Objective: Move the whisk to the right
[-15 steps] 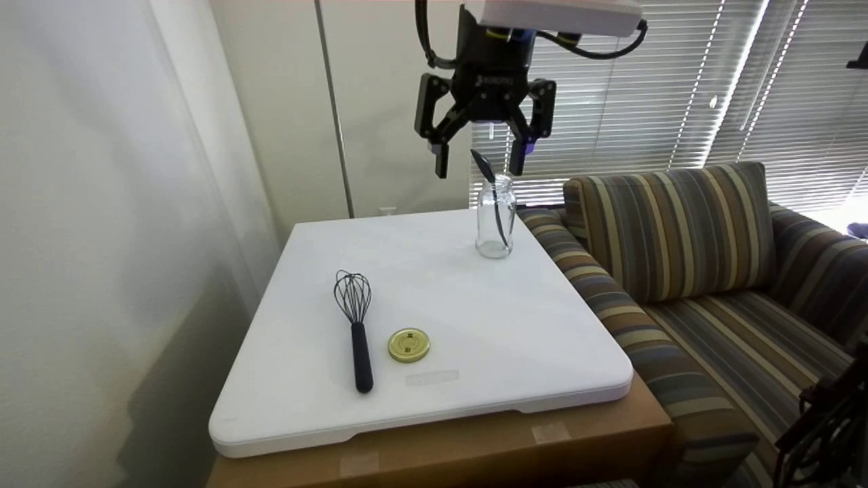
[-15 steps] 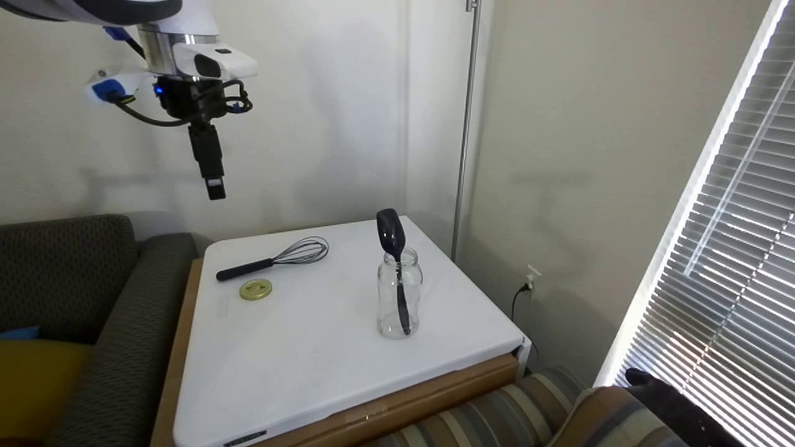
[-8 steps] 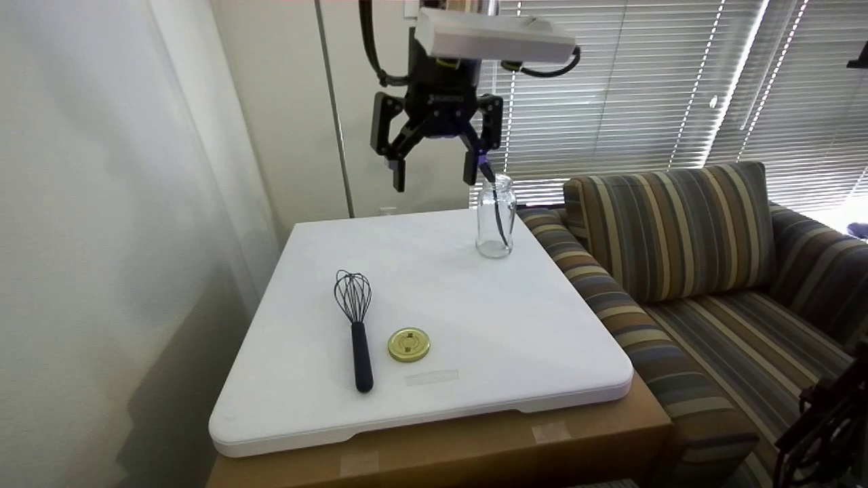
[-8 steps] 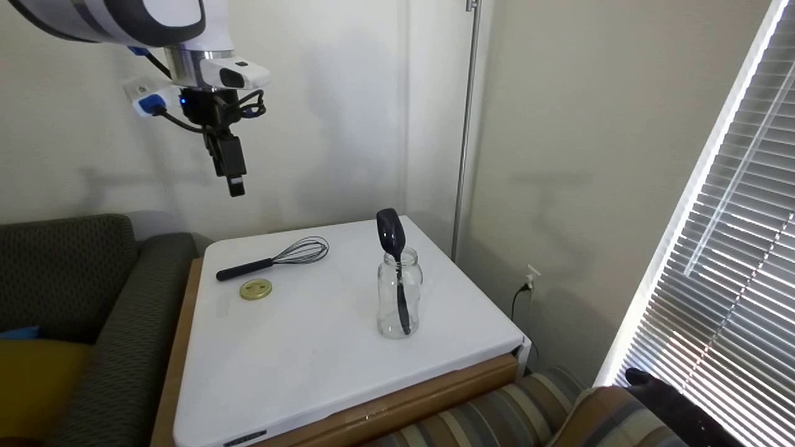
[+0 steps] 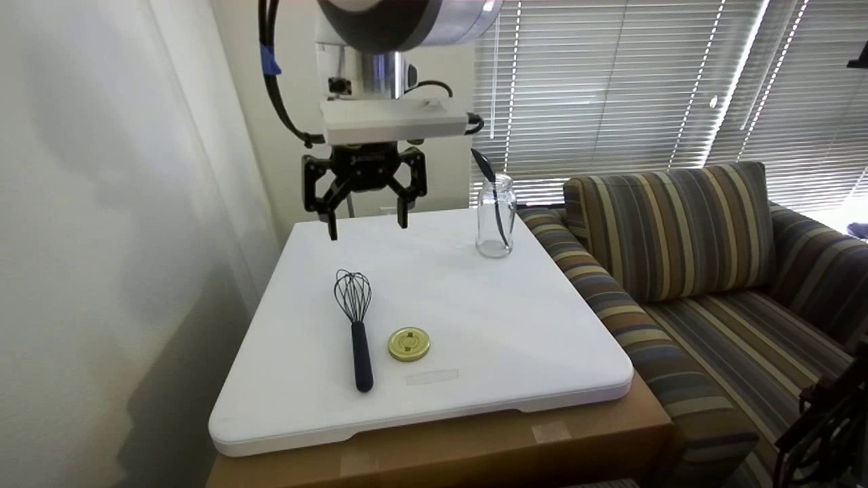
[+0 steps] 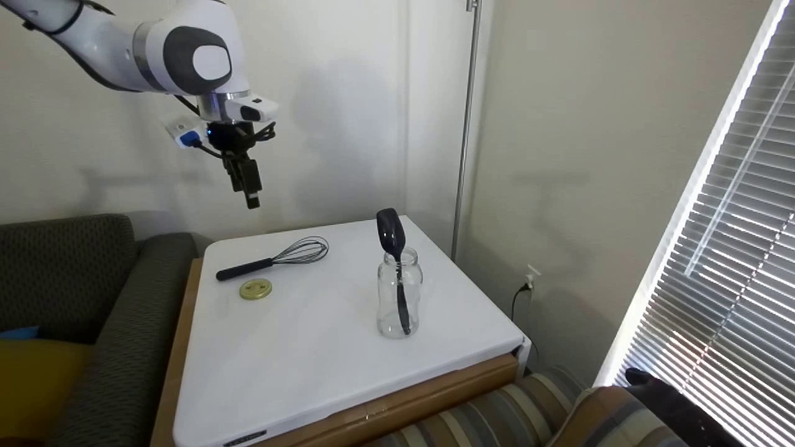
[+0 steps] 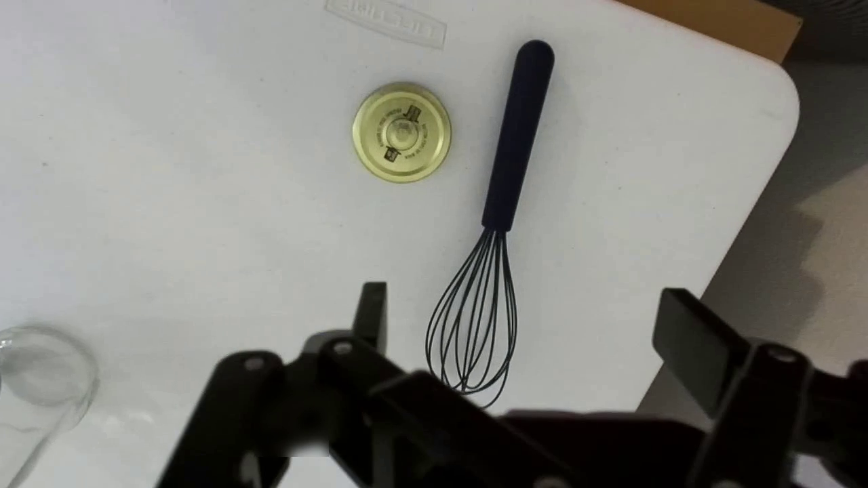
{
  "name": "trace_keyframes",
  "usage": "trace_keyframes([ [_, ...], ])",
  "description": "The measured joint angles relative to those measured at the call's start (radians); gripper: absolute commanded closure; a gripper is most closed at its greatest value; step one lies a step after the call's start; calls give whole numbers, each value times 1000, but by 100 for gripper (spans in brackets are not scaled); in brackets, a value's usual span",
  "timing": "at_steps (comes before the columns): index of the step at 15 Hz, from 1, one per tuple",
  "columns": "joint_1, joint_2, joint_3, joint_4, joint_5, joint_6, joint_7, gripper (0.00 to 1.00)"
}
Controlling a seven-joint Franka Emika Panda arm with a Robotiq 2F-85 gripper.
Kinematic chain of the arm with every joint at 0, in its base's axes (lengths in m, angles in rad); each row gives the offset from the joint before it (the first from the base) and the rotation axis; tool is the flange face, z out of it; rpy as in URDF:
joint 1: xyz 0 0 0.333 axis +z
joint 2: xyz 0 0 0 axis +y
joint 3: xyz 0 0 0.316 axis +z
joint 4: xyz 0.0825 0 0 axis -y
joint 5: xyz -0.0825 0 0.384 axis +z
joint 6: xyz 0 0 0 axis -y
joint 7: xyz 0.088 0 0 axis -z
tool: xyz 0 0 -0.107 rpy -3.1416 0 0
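The whisk has a black handle and dark wire loops. It lies flat on the white table, in both exterior views (image 5: 361, 357) (image 6: 245, 269) and in the wrist view (image 7: 519, 135). My gripper (image 5: 368, 228) is open and empty, in the air above the whisk's side of the table. It also shows edge-on in an exterior view (image 6: 252, 203), above the whisk and apart from it. In the wrist view my gripper (image 7: 523, 293) has its fingers wide apart, with the wire loops seen between them, nearer the left finger. The tip of the loops is partly hidden by the gripper.
A gold lid (image 5: 409, 344) lies beside the whisk handle. A glass jar (image 5: 495, 224) holding a dark spoon (image 6: 390, 233) stands farther off on the white table (image 6: 298, 372). A wall runs along one table side, and a striped armchair (image 5: 678, 237) stands along another.
My gripper has moved down and across toward the whisk's side of the table, away from the jar. It stays open. The whisk, lid and jar have not moved.
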Motion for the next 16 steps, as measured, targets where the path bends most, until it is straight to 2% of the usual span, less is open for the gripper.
trace_keyframes([
  [4,34,118,-5,136,15,-83,56,0],
  [8,39,220,-13,233,23,-100,80,0],
  [16,56,256,-14,256,32,-93,80,0],
])
